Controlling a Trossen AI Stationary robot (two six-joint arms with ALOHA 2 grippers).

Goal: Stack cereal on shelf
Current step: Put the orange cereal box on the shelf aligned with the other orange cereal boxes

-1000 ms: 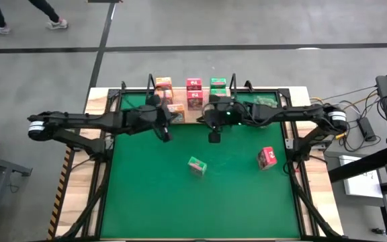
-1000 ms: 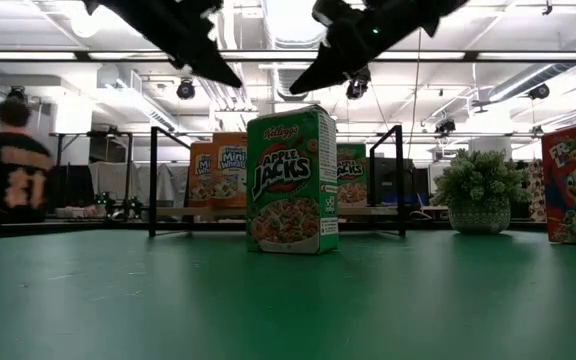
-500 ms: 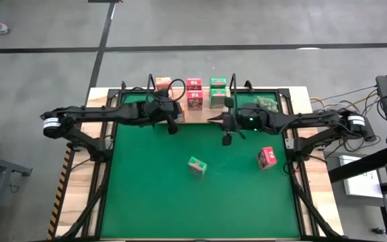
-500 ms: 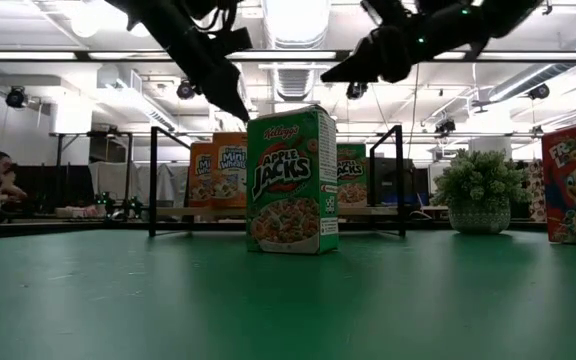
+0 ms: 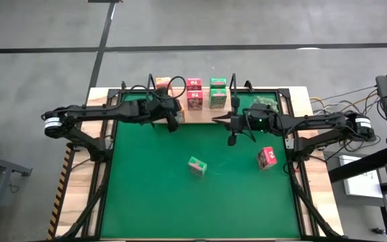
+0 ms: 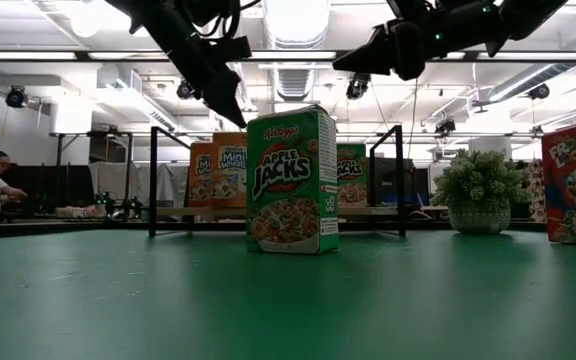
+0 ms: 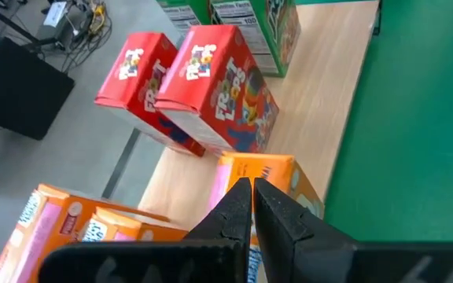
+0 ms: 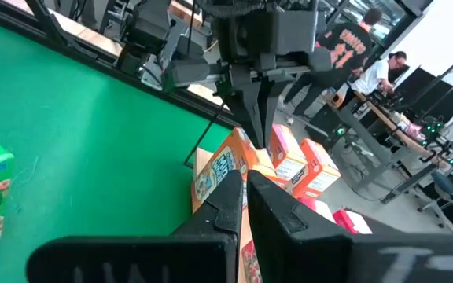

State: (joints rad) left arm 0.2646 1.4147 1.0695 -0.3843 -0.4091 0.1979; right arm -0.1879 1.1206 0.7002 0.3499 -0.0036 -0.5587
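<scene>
The left claw (image 5: 173, 123) is held above the shelf (image 5: 183, 115), right over an orange cereal box (image 7: 266, 177). Its fingers are pressed together and nothing is held, likely because that box was set down. The right claw (image 5: 232, 138) is also closed tight and empty, just in front of the shelf. A green cereal box (image 5: 197, 165) and a pink cereal box (image 5: 267, 158) are left on the green mat (image 5: 153, 195), nearer the right claw, so one may be picked next.
</scene>
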